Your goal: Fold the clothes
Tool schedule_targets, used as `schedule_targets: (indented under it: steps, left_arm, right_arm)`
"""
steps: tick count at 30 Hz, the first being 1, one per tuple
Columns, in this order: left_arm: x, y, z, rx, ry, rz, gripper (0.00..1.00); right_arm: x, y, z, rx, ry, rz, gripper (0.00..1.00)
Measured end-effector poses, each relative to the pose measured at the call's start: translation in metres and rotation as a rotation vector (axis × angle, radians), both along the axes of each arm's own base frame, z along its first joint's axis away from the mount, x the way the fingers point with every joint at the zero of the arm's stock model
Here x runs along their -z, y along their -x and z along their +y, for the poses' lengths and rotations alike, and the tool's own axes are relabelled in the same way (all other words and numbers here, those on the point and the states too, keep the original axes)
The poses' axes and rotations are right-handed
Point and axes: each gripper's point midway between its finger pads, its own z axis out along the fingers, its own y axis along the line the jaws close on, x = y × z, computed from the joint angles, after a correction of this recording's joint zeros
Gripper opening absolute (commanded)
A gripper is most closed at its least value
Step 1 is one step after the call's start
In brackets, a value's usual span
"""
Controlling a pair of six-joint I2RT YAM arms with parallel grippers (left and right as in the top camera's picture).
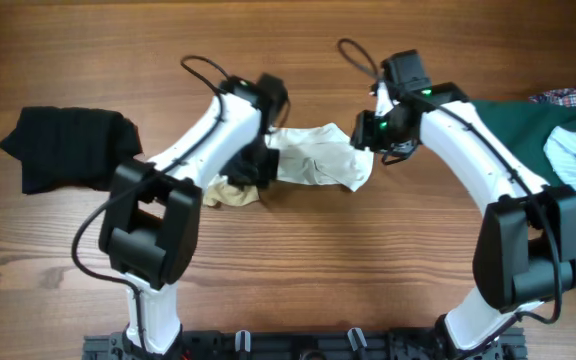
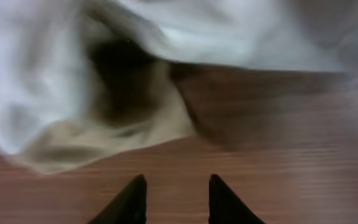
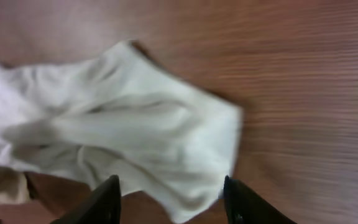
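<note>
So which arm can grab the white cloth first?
Probably left. The right pincer, open, straddles an edge of the cream garment; the left pincer, already closing, sits at the edge of the cloth pile.

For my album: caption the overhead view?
Left arm and right arm meet over a cream garment; black clothes and green clothes lie aside.

Nothing readable here tbh. No text, labels, brands or numbers show up on the clothes (image 1: 318, 160), the arms (image 1: 193, 135) or the table (image 1: 368, 270) in any view. Both wrist shots are too blurry to make out fine print anyway.
</note>
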Motion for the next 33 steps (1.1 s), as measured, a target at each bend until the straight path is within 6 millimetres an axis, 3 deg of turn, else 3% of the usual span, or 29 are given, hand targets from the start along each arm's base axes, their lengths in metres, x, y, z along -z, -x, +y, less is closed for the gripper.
schedule_targets:
  steps: [4, 9, 14, 16, 20, 25, 27, 33]
  left_arm:
    - [0.027, 0.013, -0.013, 0.059, -0.06, -0.057, 0.04]
    - [0.037, 0.011, 0.0, 0.038, -0.165, -0.124, 0.04]
    - [0.036, -0.005, 0.006, 0.013, -0.213, -0.207, 0.04]
    - [0.036, -0.002, 0.01, 0.005, -0.23, -0.201, 0.04]
    - [0.023, 0.003, 0.015, -0.001, -0.245, -0.206, 0.04]
    - [0.008, -0.02, 0.001, -0.023, -0.167, -0.33, 0.04]
    - [0.014, -0.021, 0.001, -0.023, -0.161, -0.339, 0.04]
    - [0.041, 0.003, 0.018, -0.016, -0.197, -0.28, 0.04]
  right_arm:
    - [0.001, -0.003, -0.029, 0.079, -0.016, 0.025, 0.39]
    - [0.0, -0.004, -0.045, 0.111, -0.028, 0.034, 0.38]
    - [0.0, -0.004, -0.044, 0.109, -0.037, 0.035, 0.38]
    - [0.0, -0.003, -0.044, 0.101, -0.037, 0.033, 0.38]
    - [0.0, -0.003, -0.043, 0.084, -0.034, 0.029, 0.38]
    - [0.0, -0.003, -0.043, 0.084, -0.034, 0.029, 0.38]
    - [0.0, -0.003, -0.044, 0.084, -0.033, 0.032, 0.37]
    - [0.0, -0.002, -0.044, 0.084, -0.033, 0.037, 0.37]
